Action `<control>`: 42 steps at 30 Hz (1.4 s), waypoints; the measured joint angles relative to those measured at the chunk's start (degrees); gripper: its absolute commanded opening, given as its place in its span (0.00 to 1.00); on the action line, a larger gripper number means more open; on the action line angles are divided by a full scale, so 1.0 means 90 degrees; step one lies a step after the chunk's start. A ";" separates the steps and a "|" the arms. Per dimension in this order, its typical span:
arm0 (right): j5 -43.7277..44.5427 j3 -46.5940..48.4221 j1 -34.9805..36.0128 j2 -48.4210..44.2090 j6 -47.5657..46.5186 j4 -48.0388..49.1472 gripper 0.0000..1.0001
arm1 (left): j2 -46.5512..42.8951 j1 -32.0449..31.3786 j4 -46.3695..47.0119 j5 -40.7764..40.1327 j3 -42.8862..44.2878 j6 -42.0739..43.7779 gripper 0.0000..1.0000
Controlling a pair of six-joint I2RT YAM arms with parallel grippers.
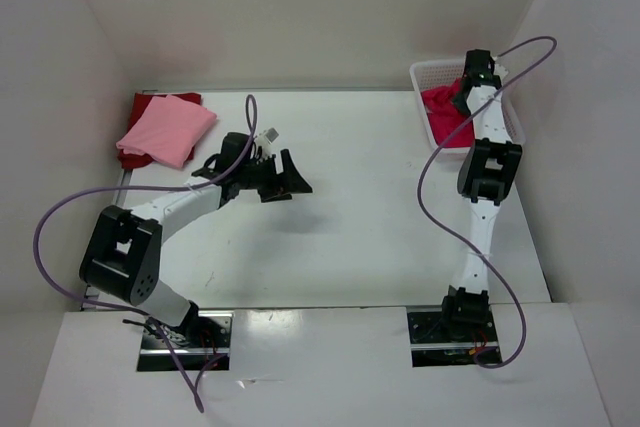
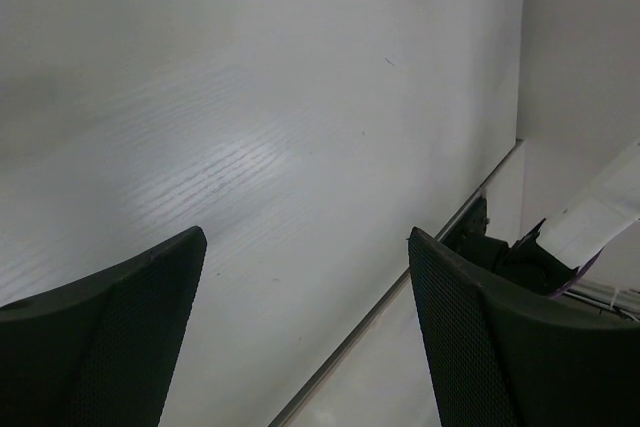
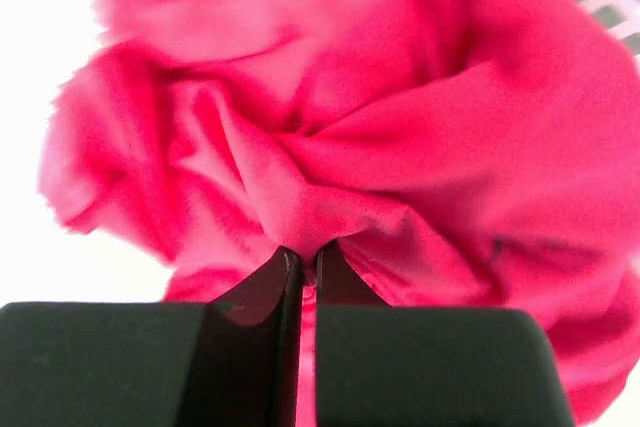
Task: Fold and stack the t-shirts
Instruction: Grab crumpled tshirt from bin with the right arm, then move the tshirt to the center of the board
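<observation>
A folded light pink t-shirt [image 1: 168, 128] lies on a dark red t-shirt [image 1: 135, 154] at the far left of the table. The bright crimson-magenta t-shirt [image 1: 442, 115] is bunched in the white lattice basket [image 1: 428, 72] at the far right. It fills the right wrist view [image 3: 400, 147]. My right gripper [image 3: 308, 255] is shut on a fold of it, over the basket [image 1: 463, 95]. My left gripper [image 1: 285, 179] is open and empty above the bare table, right of the stack; its fingers [image 2: 120, 337] stand wide apart in the left wrist view.
White walls enclose the table on three sides. Purple cables loop from both arms. The right arm's base [image 2: 500, 247] shows in the left wrist view past the table's front edge.
</observation>
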 measured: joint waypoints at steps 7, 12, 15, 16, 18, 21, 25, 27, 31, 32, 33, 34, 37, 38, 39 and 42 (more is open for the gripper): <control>-0.1098 -0.0469 0.0476 -0.2089 0.0051 0.0080 0.00 | 0.0000 0.0311 -0.0010 0.0000 0.0189 -0.0068 0.89; -0.2552 -0.0913 0.1061 -0.4486 0.0355 0.0872 0.00 | -0.0007 0.1088 -0.0007 -0.0061 0.0238 -0.0406 0.89; -0.3738 -0.0707 0.1532 -0.5297 0.0792 0.1627 0.00 | -0.0075 0.1552 0.0007 -0.0163 0.0240 -0.0648 0.89; -0.4107 -0.0585 0.1732 -0.5450 0.0959 0.1921 0.00 | -0.0121 0.1705 0.0005 -0.0189 0.0240 -0.0714 0.89; -0.4782 -0.0308 0.2157 -0.5617 0.1253 0.2404 0.00 | -0.0255 0.2033 0.0010 -0.0236 0.0233 -0.0884 0.89; -0.5479 -0.0478 0.2552 -0.5819 0.1598 0.2963 0.01 | -0.0595 0.2623 0.0073 -0.0265 0.0090 -0.1112 0.89; -0.5899 -0.2720 0.2516 -0.6436 0.2140 0.4073 0.23 | -0.0996 0.3359 0.0119 -0.0342 -0.0107 -0.1336 0.89; -0.5940 -0.4289 0.2450 -0.6637 0.2392 0.4527 0.37 | -0.1095 0.3512 0.0092 -0.0420 -0.0180 -0.1375 0.89; -0.5663 -0.6212 0.2157 -0.5797 0.2375 0.4311 0.67 | -0.1134 0.3582 -0.0010 -0.0525 -0.0253 -0.1353 0.89; -0.5540 -0.6380 0.2106 -0.5452 0.2295 0.4080 0.69 | -0.1134 0.3582 -0.0046 -0.0539 -0.0255 -0.1338 0.89; -0.5340 -0.6615 0.2047 -0.5136 0.2164 0.3820 0.71 | -0.1134 0.3582 -0.0083 -0.0576 -0.0255 -0.1282 0.87; -0.5200 -0.6839 0.2008 -0.5017 0.2064 0.3602 0.72 | -0.1134 0.3580 -0.0146 -0.0636 -0.0255 -0.1171 0.87; -0.4665 -0.7623 0.1974 -0.5207 0.1768 0.2931 0.73 | -0.1180 0.3487 -0.0493 -0.0981 -0.0267 -0.0792 0.87; -0.4517 -0.7813 0.1979 -0.5418 0.1681 0.2793 0.73 | -0.1229 0.3441 -0.0610 -0.1095 -0.0304 -0.0663 0.87; -0.4405 -0.7995 0.1979 -0.5673 0.1610 0.2722 0.71 | -0.1294 0.3390 -0.0748 -0.1217 -0.0357 -0.0529 0.87; -0.4201 -0.8604 0.2004 -0.6647 0.1409 0.2688 0.53 | -0.1537 0.3228 -0.1173 -0.1523 -0.0602 -0.0260 0.87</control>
